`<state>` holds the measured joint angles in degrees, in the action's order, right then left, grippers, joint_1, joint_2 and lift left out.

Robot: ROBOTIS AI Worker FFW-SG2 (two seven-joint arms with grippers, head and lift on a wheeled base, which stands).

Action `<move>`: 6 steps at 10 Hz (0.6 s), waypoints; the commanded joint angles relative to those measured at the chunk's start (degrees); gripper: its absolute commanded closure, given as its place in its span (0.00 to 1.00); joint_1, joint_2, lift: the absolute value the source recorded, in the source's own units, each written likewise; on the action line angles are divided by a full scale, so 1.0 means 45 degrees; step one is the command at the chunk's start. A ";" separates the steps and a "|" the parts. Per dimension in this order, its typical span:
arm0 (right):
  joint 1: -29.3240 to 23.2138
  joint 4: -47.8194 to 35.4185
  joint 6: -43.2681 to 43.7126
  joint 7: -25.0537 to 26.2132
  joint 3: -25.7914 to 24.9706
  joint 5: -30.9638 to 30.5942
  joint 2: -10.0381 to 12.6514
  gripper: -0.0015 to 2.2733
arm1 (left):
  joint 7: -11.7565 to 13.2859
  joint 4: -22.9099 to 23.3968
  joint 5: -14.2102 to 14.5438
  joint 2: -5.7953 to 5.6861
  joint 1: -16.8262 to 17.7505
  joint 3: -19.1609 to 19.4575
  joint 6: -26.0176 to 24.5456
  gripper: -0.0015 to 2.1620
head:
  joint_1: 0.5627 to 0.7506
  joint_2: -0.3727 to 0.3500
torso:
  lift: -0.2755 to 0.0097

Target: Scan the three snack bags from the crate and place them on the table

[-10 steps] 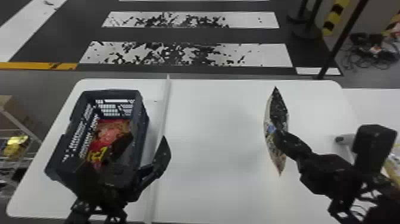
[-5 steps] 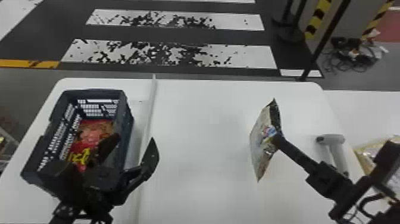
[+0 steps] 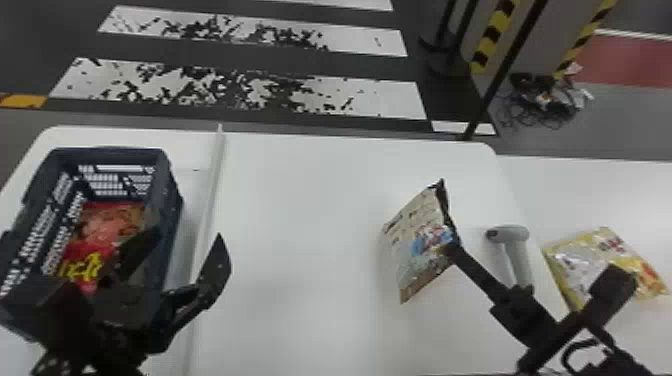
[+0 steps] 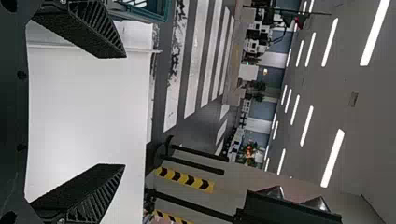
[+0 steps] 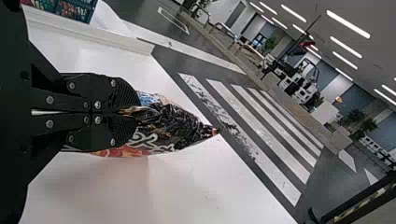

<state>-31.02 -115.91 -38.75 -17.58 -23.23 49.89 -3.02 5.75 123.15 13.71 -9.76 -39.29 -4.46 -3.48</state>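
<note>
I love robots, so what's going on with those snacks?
The robot's right hand is pinching one snack bag over the table. Its left hand is open by the crate, where a red bag lies. A yellow bag lies right of the scanner. I can't tell if the held bag is scanned.

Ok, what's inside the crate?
Inside the crate, red snack packaging with yellow marks shows. The left gripper hides the near end, so I can't tell what lies there or beneath the packaging.
</note>
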 commanded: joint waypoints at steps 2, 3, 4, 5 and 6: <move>-0.0197 0.0230 0.0338 0.0020 -0.0130 -0.1164 0.0299 0.99 | -0.0008 -0.0043 0.0001 0.0001 -0.0020 -0.0064 0.0000 0.01 | 0.70 0.28 | 0.75; -0.0314 0.0328 0.0534 0.0079 -0.0130 -0.1340 0.0299 0.99 | -0.0027 -0.0043 0.0001 0.0001 -0.0020 -0.0103 0.0039 0.01 | 0.70 0.26 | 0.75; -0.0451 0.0445 0.0534 0.0118 -0.0150 -0.1516 0.0299 0.92 | -0.0008 -0.0043 0.0001 0.0001 -0.0020 -0.0123 0.0039 0.01 | 0.70 0.24 | 0.75; -0.0549 0.0523 0.0534 0.0118 -0.0150 -0.1613 0.0299 0.68 | -0.0027 -0.0082 0.0001 0.0001 -0.0020 -0.0142 0.0078 0.01 | 0.70 0.23 | 0.75; -0.0685 0.0542 0.0534 0.0294 -0.0130 -0.1711 0.0338 0.29 | -0.0027 -0.0121 0.0020 0.0040 -0.0020 -0.0181 0.0078 0.01 | 0.70 0.22 | 0.75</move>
<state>-33.73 -113.54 -36.35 -16.30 -23.86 42.48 -1.58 5.62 122.71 13.75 -9.69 -39.38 -5.20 -3.13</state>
